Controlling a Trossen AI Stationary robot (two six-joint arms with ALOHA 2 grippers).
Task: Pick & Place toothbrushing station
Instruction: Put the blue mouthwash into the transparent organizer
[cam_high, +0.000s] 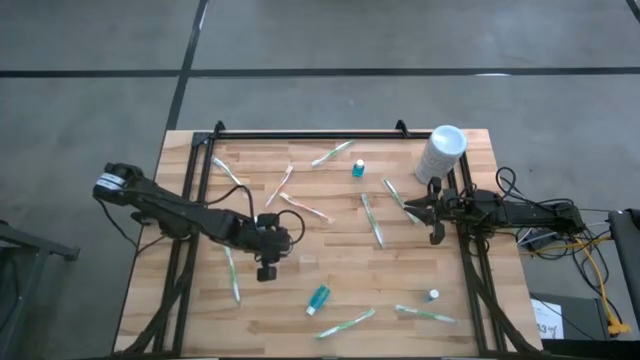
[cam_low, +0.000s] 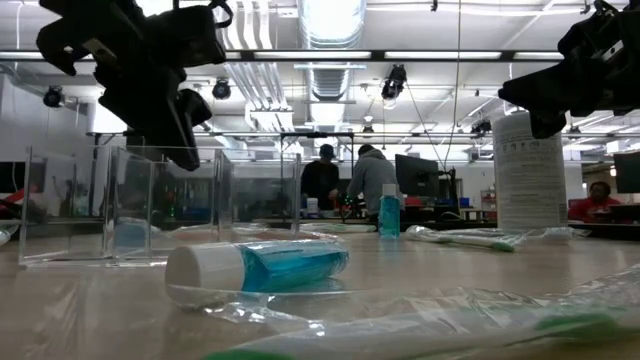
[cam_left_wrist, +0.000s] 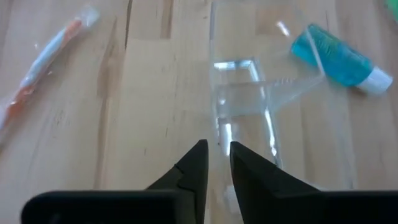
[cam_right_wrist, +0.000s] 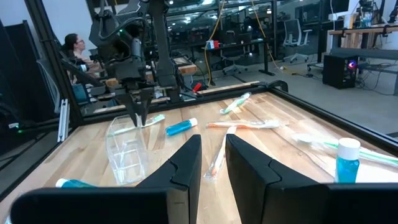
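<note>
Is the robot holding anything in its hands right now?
No. The left hand hovers above the clear plastic holder with nothing between its fingers. The right hand is empty too.

We see a wooden desk (cam_high: 330, 300) with a black frame rail along its far edge. Directly under the left claw (cam_high: 267, 262) sits a clear plastic organizer (cam_left_wrist: 261, 118), upright on the wood. Just beyond that claw toward the desk's near edge lies a blue toothpaste tube (cam_high: 318, 298); a wrapped green toothbrush (cam_high: 232, 274) lies just to its outer side. An orange wrapped toothbrush (cam_high: 306, 208) lies between the two claws, nearer the left one. Next to the right claw (cam_high: 433, 208) lies another wrapped green toothbrush (cam_high: 372, 220); a white cylindrical container (cam_high: 441, 153) stands just behind that claw. A small blue bottle (cam_high: 358, 168) stands near the far rail.
</note>
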